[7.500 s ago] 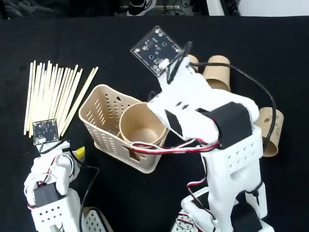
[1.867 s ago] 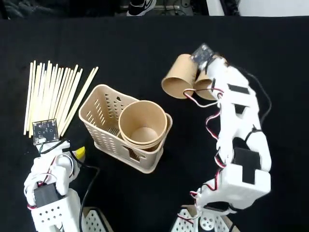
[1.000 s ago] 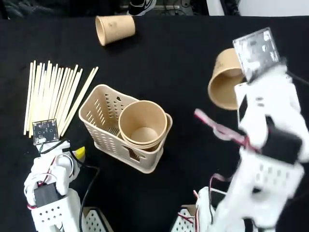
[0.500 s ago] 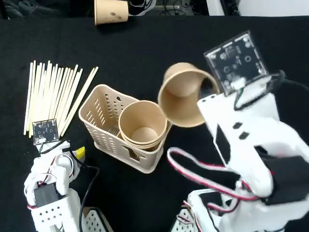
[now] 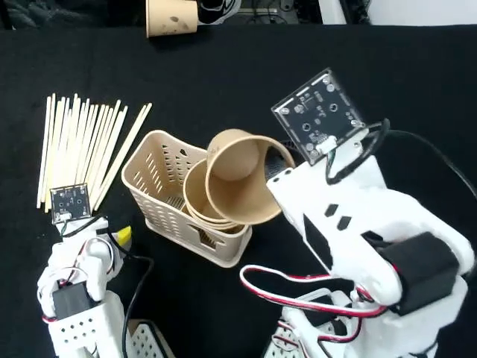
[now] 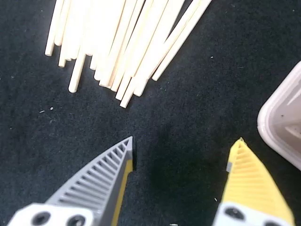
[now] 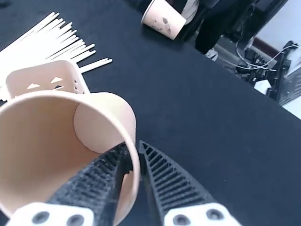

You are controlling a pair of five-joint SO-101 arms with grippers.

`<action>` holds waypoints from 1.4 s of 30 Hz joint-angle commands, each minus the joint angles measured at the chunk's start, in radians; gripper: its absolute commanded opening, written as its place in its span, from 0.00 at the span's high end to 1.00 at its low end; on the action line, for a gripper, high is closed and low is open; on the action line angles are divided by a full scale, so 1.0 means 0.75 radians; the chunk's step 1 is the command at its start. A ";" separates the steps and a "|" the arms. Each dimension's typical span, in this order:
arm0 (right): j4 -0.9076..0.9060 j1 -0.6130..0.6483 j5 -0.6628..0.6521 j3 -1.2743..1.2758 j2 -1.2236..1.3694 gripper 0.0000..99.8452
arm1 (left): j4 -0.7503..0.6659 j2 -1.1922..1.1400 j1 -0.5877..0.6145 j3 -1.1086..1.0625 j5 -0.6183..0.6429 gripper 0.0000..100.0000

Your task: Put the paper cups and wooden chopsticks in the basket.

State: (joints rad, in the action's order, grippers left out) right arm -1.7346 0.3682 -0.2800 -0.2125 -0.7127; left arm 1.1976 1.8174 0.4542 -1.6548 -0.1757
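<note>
The right arm's jaws pinch the rim of a paper cup [image 7: 61, 141], one jaw inside the wall and one outside, so the cup hangs from a thin edge grip. Its mouth faces back towards the jaws and its base points away. The tilt looks deliberate: the cup's lower rim sits just past the jaw tips, over the stacked cups [image 5: 195, 198] already standing in the basket [image 5: 153, 171]. From there it can probably be swung upright and dropped in to nest. The edge pinch leaves the cup's body free to slide into the one below.

The left arm's jaws are spread wide with nothing between them, poised over bare table [image 6: 188, 122]. The near ends of the chopsticks [image 6: 117, 42] lie just beyond the tips, fanned out flat. A corner of the basket sits beside the yellow jaw, so the carry should be short.

A stray cup [image 5: 171, 16] lies on its side at the table's far edge, well beyond either pair of jaws. It and the chopsticks are what I judge remains.
</note>
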 commanded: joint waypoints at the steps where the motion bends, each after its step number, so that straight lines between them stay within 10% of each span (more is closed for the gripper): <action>1: -0.043 0.010 0.010 0.007 -0.003 0.99 | -0.020 0.008 -0.005 0.005 -0.014 0.68; 37: -0.043 0.096 -0.082 0.171 0.140 0.98 | -0.020 0.008 -0.005 0.005 -0.014 0.68; 42: -0.039 0.160 -0.055 0.177 0.212 0.78 | -0.020 0.008 -0.005 0.005 -0.014 0.68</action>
State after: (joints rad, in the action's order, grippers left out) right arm -1.7346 0.4618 -0.3291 -0.0652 -0.5762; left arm 1.1976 1.8174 0.4542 -1.6548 -0.1757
